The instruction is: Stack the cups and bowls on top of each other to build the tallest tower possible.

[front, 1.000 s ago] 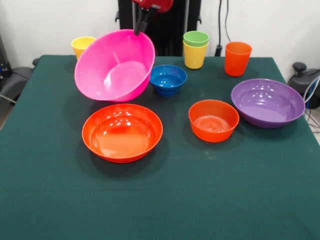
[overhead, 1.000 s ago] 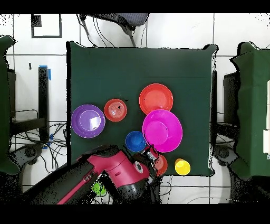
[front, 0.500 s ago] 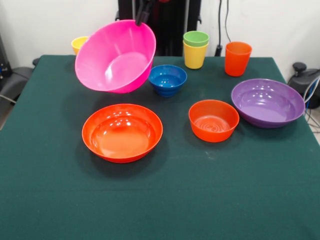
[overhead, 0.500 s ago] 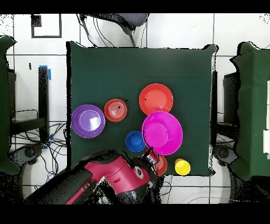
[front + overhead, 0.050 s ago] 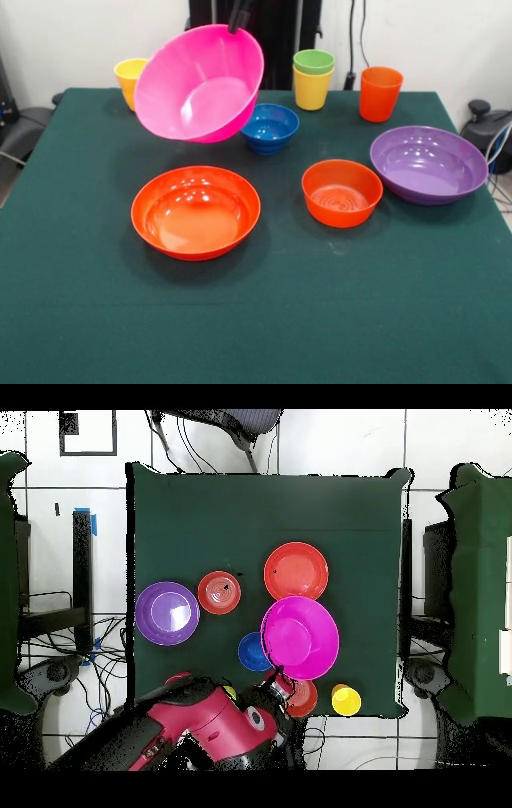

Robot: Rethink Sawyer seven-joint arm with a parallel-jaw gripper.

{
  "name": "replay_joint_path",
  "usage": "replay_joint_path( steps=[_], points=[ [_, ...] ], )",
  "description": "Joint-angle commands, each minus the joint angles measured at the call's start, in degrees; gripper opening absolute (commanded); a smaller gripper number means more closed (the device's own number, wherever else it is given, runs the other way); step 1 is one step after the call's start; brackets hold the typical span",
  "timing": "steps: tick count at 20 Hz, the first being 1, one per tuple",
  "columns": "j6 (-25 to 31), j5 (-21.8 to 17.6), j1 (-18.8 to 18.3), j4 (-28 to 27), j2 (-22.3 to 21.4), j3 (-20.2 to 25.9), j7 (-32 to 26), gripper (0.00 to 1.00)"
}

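Dark green cloth covers the table (image 5: 384,320). A big deep pink bowl (image 5: 200,84) hangs in the air above it, tilted so its hollow faces the front camera. The gripper (image 5: 238,18) pinches the bowl's upper rim at the top of the front view; only its dark tips show there. From overhead, the red arm (image 5: 200,729) reaches in from the bottom edge and the pink bowl partly covers what lies beneath it.

On the cloth, just below the raised bowl in the front view, sits a wide orange bowl (image 5: 196,211), upright and empty. To its right is a small orange bowl (image 5: 342,192), and further right a wide purple bowl (image 5: 428,164). A small blue bowl (image 5: 270,127) stands behind them, partly hidden by the pink bowl's edge.

Along the far edge stand the cups. A yellow cup (image 5: 129,78) is at the left, just behind the pink bowl. A light green cup (image 5: 314,62) is nested inside a second yellow cup (image 5: 311,90). A taller orange cup (image 5: 379,94) stands alone to the right. The overhead view shows another small orange bowl (image 5: 303,698) beside the arm.
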Motion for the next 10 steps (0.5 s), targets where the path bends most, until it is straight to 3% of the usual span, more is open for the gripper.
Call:
replay_joint_path(
  steps=[1, 10],
  points=[
    [-0.9, -0.6, 1.5, 2.5, -1.2, 7.2, -5.2, 0.0],
    [-0.4, 0.4, 2.4, 4.1, -3.1, 8.3, -5.0, 0.0]
  ],
)
